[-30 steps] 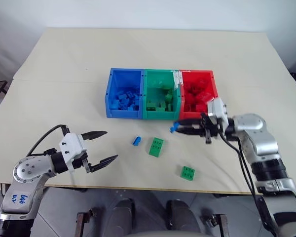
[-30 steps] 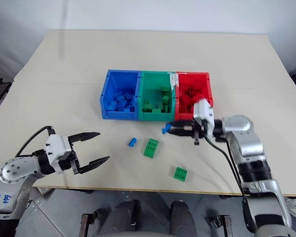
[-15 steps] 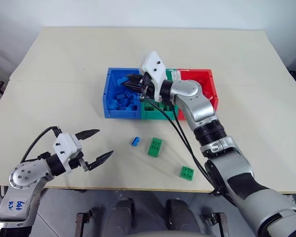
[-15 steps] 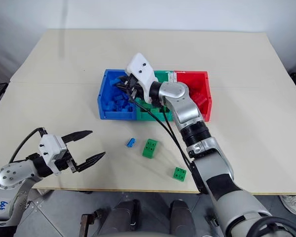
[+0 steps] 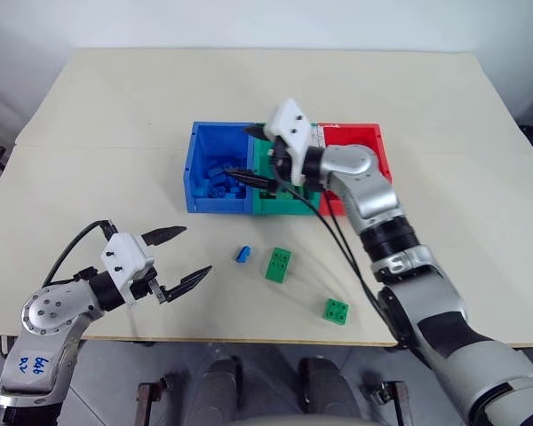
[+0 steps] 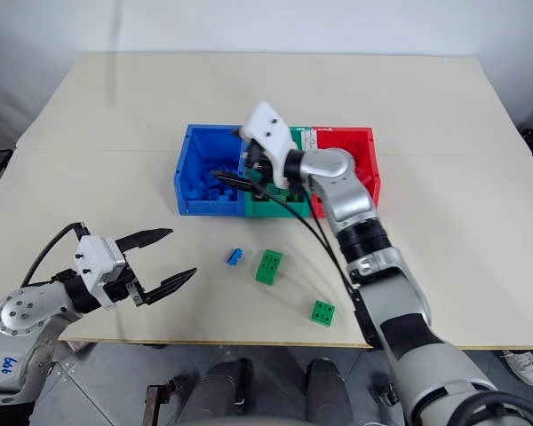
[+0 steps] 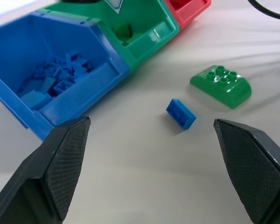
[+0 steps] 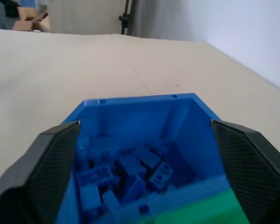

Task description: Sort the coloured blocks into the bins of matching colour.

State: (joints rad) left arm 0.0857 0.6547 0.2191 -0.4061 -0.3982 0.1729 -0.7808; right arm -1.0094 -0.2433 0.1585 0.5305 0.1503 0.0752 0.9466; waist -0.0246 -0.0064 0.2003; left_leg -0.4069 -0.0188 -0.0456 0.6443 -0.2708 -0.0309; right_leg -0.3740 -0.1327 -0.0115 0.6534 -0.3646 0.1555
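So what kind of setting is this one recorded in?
Probably a lab or test room set up for a sorting trial: a plain beige table against a bare white wall, with joined bins and toy blocks on it.

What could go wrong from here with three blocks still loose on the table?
1. The right gripper hangs open over the blue bin, its cable draped across the green bin; pulling back could snag a wall and shift the joined bins.
2. The blue block lies close beside a green block; a wide open left gripper might nudge or take both.
3. The other green block sits near the table edge; a push could drop it.
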